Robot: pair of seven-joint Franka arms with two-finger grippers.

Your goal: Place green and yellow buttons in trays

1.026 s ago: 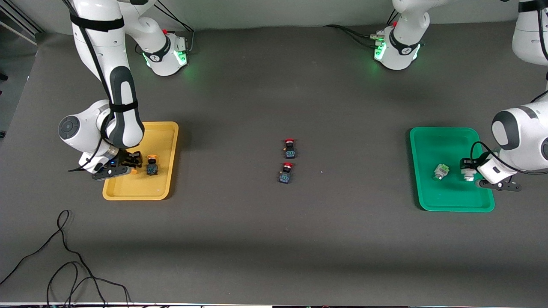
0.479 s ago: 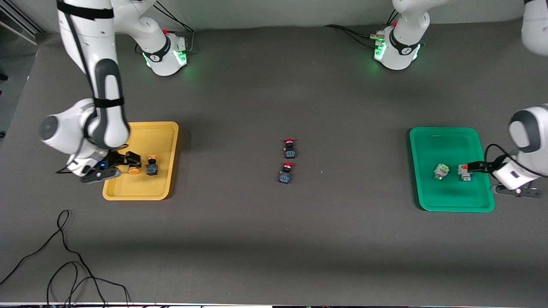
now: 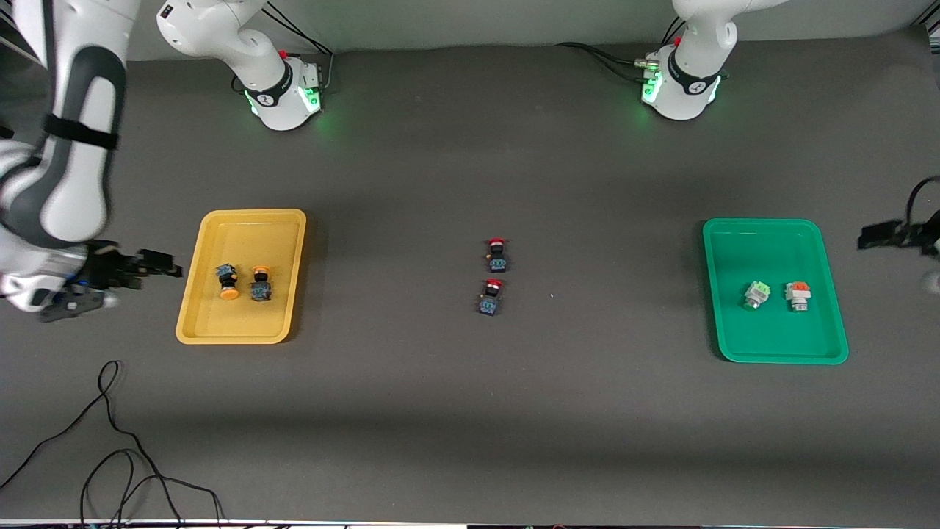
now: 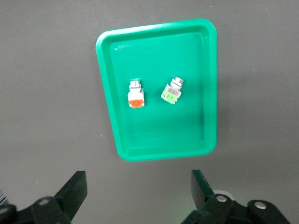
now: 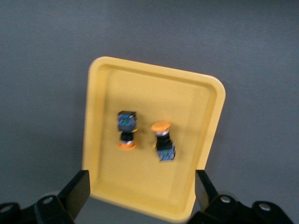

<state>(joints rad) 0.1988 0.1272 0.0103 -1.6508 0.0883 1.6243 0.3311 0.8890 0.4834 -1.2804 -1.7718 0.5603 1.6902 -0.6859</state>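
No text, label, brand, number or sign can be read anywhere in these views. The dark band around each arm's base carries a small pale mark, too small to make out.
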